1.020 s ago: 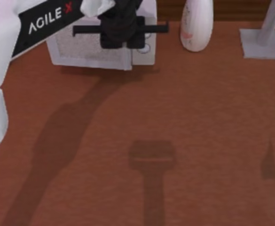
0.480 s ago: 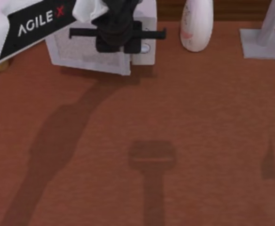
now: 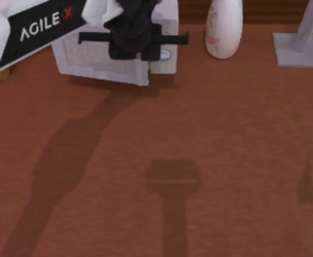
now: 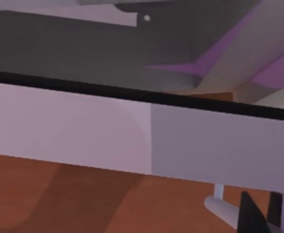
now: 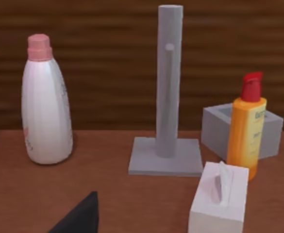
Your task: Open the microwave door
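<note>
The light-grey microwave (image 3: 168,16) stands at the table's back left. Its two-knob panel (image 3: 166,54) faces the front. The microwave door (image 3: 89,59) with its speckled window is slightly ajar, its right edge swung a little out from the body. My left gripper (image 3: 132,43) hangs over that edge. In the left wrist view its black fingers (image 4: 251,218) sit around the door's pale bar handle (image 4: 222,206), below the door panel (image 4: 83,131). My right gripper (image 5: 83,218) shows only as a black tip in its own wrist view, out of the top view.
A white bottle (image 3: 223,29) with a pink cap stands right of the microwave. A grey post on a square base (image 3: 300,48) is at the back right. Near it the right wrist view shows an orange pump bottle (image 5: 246,131), a grey box (image 5: 214,126) and a tissue box (image 5: 219,199).
Over the last second my left arm shifted a little to the left, and the door's right edge came slightly out with it. Since half a second ago nothing has visibly moved.
</note>
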Robot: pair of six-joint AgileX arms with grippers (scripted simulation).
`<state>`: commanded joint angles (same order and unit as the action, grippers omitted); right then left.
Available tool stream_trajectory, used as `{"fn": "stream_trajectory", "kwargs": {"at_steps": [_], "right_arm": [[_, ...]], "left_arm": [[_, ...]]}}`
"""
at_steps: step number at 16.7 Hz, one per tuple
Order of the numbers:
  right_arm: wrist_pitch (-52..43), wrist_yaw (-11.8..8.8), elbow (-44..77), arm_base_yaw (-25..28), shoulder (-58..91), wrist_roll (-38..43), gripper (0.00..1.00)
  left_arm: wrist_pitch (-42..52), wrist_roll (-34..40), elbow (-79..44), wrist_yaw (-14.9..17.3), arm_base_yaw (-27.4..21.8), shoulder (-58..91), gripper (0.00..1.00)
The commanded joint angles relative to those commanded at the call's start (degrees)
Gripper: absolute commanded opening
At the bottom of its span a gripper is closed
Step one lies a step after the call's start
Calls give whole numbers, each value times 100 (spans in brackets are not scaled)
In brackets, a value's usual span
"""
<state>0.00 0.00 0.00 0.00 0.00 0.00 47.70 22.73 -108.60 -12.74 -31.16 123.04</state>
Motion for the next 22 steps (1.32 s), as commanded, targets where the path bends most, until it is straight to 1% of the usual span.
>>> {"fn": "stream_trajectory", "kwargs": {"at_steps": [14, 17, 22], "right_arm": [[0, 0, 0, 0, 0, 0, 100], [0, 0, 0, 0, 0, 0, 100], [0, 0, 0, 0, 0, 0, 100]], "left_arm": [[0, 0, 0, 0, 0, 0, 0], [-54, -34, 69, 58, -28, -49, 0], [-301, -466, 698, 245, 61, -395, 0]]}}
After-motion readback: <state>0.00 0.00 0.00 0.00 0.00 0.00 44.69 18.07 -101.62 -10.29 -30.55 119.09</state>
